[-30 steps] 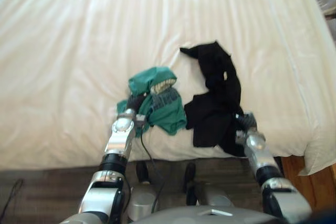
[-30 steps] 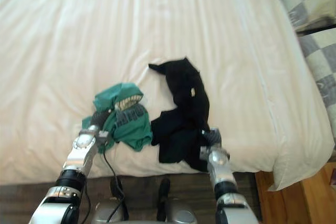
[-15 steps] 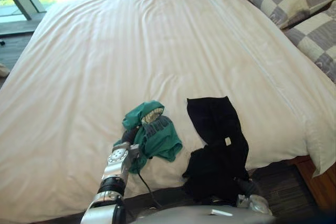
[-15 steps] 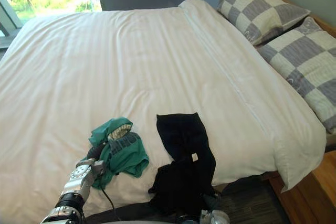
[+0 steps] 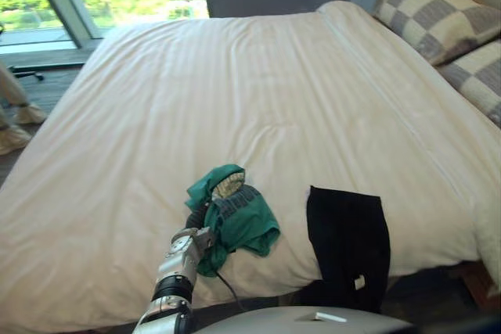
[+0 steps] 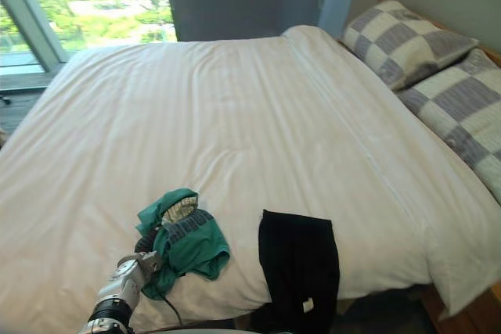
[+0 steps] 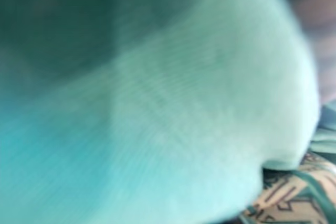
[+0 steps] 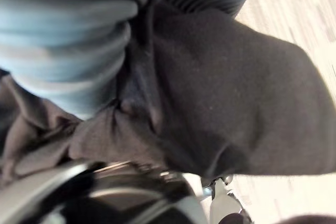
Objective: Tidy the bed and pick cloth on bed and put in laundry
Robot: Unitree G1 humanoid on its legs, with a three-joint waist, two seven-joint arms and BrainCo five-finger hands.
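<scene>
Two cloths lie on the white bed [image 5: 258,91] in the left eye view: a green cloth [image 5: 239,220] near the front edge and, to its right, a black cloth [image 5: 348,244] hanging over that edge. The left hand [image 5: 196,215] is buried in the green cloth; its grip cannot be told. Right eye view: checked pillows [image 6: 407,41] at the far right. Left wrist view: green cloth pressed close. Right wrist view: black cloth bunched against the right hand [image 8: 63,30], which holds it.
</scene>
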